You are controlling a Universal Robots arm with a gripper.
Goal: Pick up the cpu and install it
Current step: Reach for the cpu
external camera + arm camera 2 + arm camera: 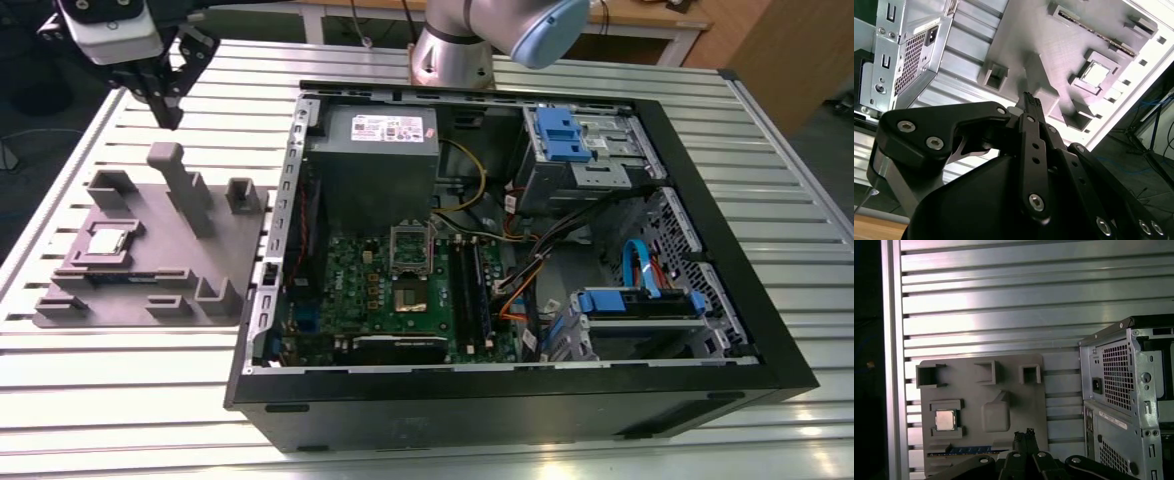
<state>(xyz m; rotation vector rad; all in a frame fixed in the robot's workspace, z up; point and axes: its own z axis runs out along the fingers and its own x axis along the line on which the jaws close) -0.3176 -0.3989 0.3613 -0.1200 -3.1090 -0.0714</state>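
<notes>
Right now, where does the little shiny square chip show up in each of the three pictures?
Exterior view: the cpu lies in a pocket of the grey moulded plate, at the exterior view's left of the computer case.
First wrist view: the cpu lies in that same pocket.
Second wrist view: the cpu lies in that pocket too.
Shared landmark: the grey moulded plate.
</notes>
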